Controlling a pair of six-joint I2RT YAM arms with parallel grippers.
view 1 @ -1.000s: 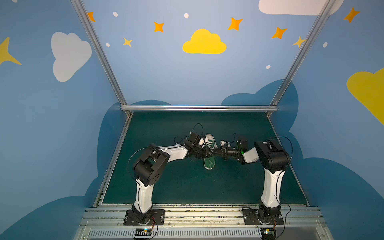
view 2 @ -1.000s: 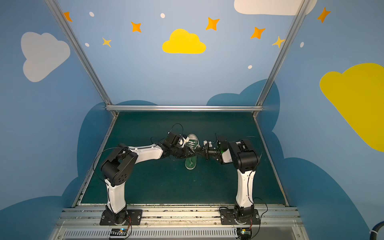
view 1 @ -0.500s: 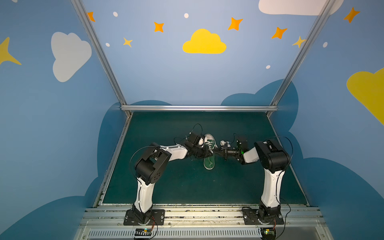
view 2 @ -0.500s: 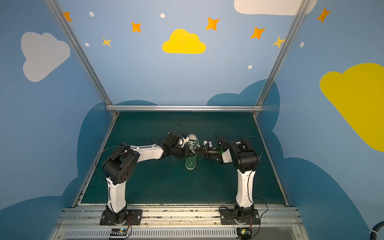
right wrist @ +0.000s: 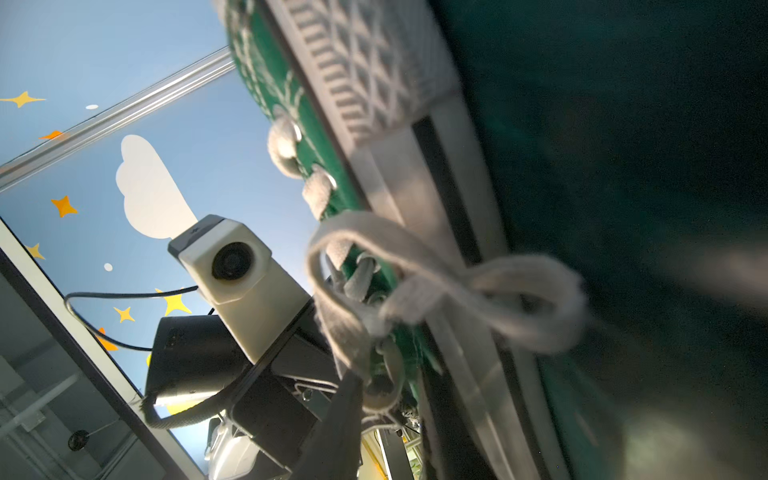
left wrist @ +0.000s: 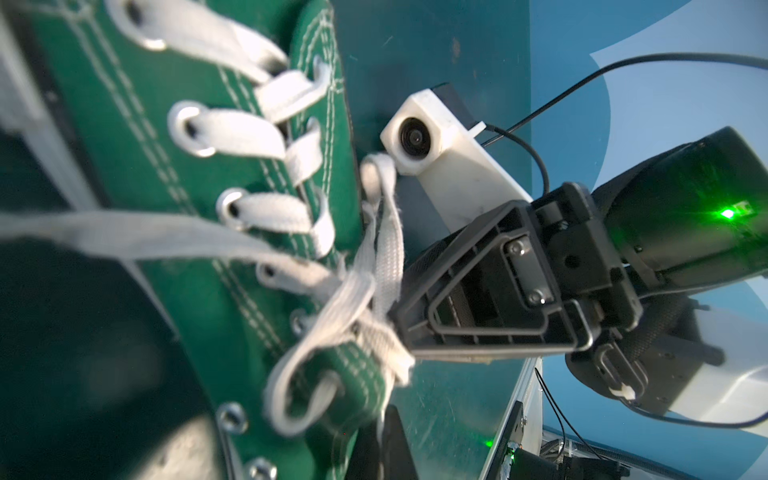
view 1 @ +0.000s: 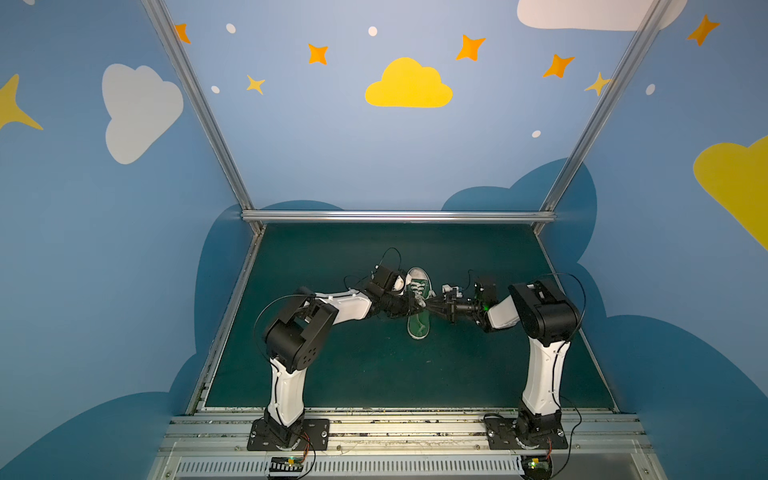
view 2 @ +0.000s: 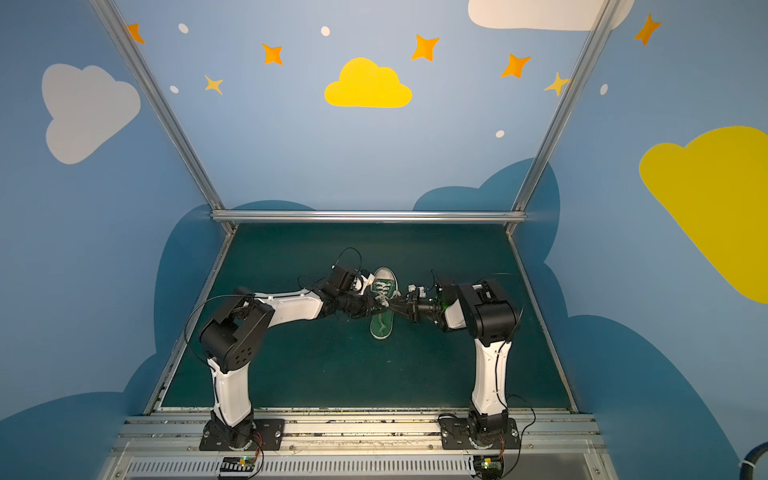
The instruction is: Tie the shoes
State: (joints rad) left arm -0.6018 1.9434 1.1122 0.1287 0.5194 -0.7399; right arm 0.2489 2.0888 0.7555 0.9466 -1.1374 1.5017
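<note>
Mat: left arm, right arm bent toward sneaker.

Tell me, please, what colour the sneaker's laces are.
White laces, clearest in the left wrist view.

A green shoe with a white toe cap is positioned on the dark green worktop, toe directed toward the rear wall. The left gripper and the right gripper are located tip to tip over the white laces at mid-shoe. Jaw positions cannot be resolved.
</note>
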